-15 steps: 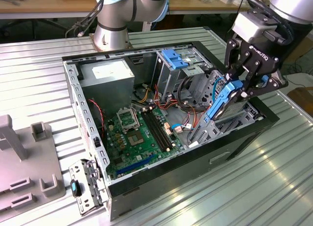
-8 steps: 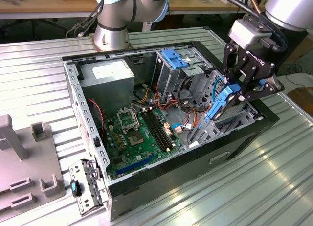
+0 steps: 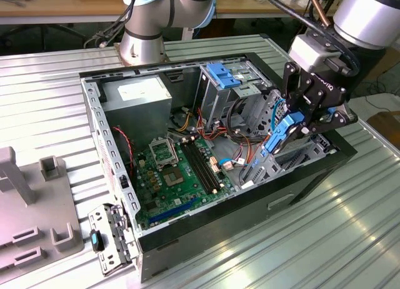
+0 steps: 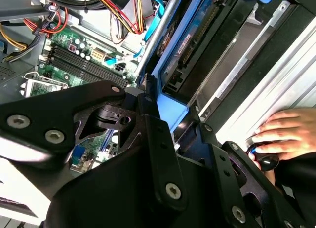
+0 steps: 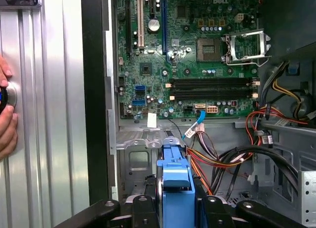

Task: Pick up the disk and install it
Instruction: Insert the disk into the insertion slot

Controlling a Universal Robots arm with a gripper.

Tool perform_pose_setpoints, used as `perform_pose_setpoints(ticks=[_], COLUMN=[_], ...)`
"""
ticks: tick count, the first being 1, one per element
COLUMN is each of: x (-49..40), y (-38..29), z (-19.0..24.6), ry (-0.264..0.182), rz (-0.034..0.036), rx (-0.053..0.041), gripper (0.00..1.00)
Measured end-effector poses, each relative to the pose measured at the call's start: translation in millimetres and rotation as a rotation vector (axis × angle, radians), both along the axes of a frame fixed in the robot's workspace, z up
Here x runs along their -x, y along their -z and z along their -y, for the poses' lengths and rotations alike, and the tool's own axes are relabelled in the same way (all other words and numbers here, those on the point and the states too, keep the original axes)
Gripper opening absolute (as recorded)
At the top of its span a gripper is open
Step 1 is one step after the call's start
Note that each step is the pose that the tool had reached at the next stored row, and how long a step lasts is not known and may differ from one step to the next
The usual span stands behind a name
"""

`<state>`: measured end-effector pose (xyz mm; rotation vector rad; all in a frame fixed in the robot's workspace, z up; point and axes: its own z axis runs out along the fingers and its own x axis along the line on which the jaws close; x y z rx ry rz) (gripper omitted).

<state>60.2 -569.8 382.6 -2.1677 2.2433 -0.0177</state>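
The disk (image 3: 279, 136) is a dark drive in a bright blue carrier. It hangs tilted at the exterior view's right end of the open computer case (image 3: 187, 221), over the drive bay. My gripper (image 3: 299, 121) is shut on it from above. In the first wrist view the blue carrier (image 5: 175, 176) sticks out between my black fingers (image 5: 211, 208), above the bay's metal frame (image 5: 138, 154). The second wrist view shows the drive's dark body and blue rail (image 4: 190, 38) running away from my gripper (image 4: 173, 114) along the bay wall.
The motherboard (image 3: 175, 170), power supply (image 3: 140, 95) and bundles of cables (image 3: 240, 136) lie inside the case. A lighter blue bracket (image 3: 222, 73) tops the drive cage. A grey fixture (image 3: 31, 207) stands at the exterior view's left. A person's hand (image 4: 286, 132) rests on the ribbed table (image 3: 325, 239).
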Motion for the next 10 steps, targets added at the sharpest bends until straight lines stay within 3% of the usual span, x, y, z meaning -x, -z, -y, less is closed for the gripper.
perform_pose_setpoints(ticks=[10], x=[-0.2], y=[19.1], z=[0.5], ry=[0.0], rz=[-0.0001], rx=[-0.0002], gripper=[0.37])
